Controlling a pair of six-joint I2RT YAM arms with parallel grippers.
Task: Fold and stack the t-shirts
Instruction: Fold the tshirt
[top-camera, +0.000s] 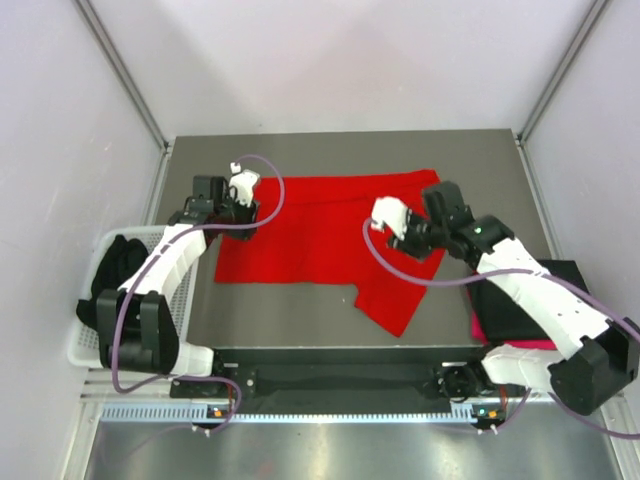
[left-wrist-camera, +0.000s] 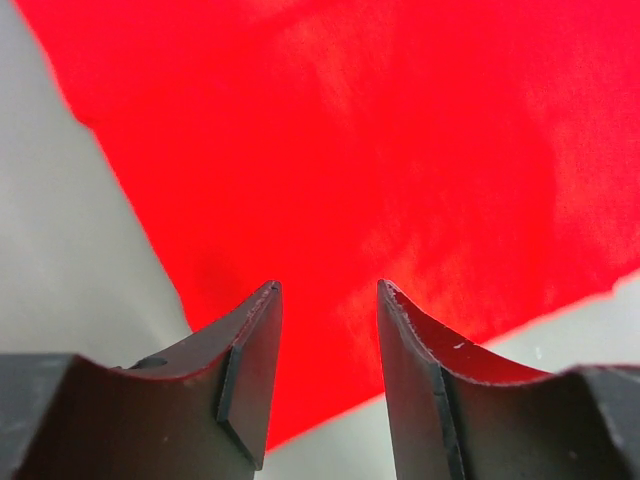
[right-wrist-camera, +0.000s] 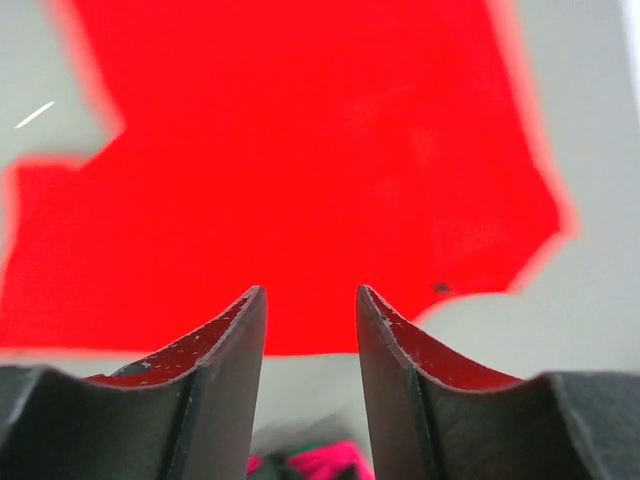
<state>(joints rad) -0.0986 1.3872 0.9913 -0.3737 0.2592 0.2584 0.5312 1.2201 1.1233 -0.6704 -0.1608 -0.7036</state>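
A bright red t-shirt (top-camera: 320, 240) lies spread flat on the grey table, one sleeve pointing toward the front (top-camera: 395, 300). My left gripper (top-camera: 248, 212) hovers over the shirt's left edge, open and empty. In the left wrist view the left gripper (left-wrist-camera: 330, 290) has its jaws apart above the red cloth (left-wrist-camera: 380, 150). My right gripper (top-camera: 398, 240) hovers over the shirt's right part, open and empty. In the right wrist view the right gripper (right-wrist-camera: 310, 292) also has its jaws apart above the red cloth (right-wrist-camera: 300, 170). Black shirts (top-camera: 118, 262) lie in the basket. A folded black shirt (top-camera: 530, 300) lies on a pinkish-red one (top-camera: 520, 344) at the right.
The white mesh basket (top-camera: 85, 350) stands off the table's left edge. The table (top-camera: 300, 155) is walled by white panels at the back and sides. A pink scrap of cloth (right-wrist-camera: 335, 462) shows below the right jaws.
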